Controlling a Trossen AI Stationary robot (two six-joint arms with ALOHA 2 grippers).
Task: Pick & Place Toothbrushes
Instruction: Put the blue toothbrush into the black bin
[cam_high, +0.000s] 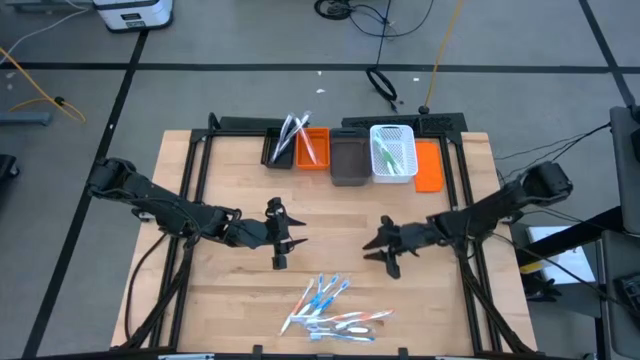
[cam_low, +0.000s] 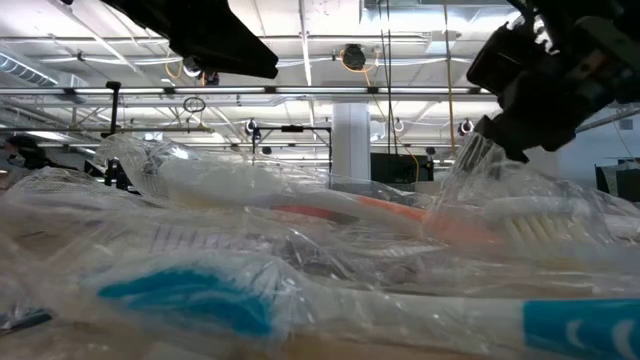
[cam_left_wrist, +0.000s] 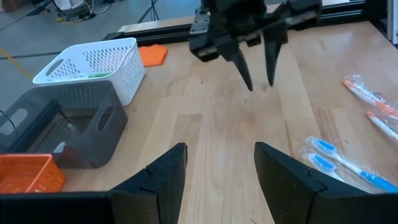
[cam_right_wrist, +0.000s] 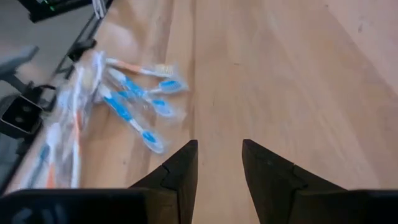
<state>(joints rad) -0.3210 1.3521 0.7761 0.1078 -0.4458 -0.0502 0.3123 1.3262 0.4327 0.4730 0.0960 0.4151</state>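
Both arms hover over the middle of the table (cam_high: 230, 320), facing each other, and neither carries anything. The left gripper (cam_high: 280, 240) has its jaws about half open and empty; the right gripper (cam_high: 385, 247) is parted a moderate way, also empty. The toothbrushes (cam_high: 330, 308) lie in a loose heap near the front edge, between the two grippers and clear of both. They look light and stiff, but each sits in crinkly clear wrap, so expect slippery, shifting surfaces. My call: pinch one across the middle of the handle, picking a brush at the heap's fringe. Along the back edge wait the bins, an orange bin (cam_high: 312, 148) and a white basket (cam_high: 393, 152) already holding some.
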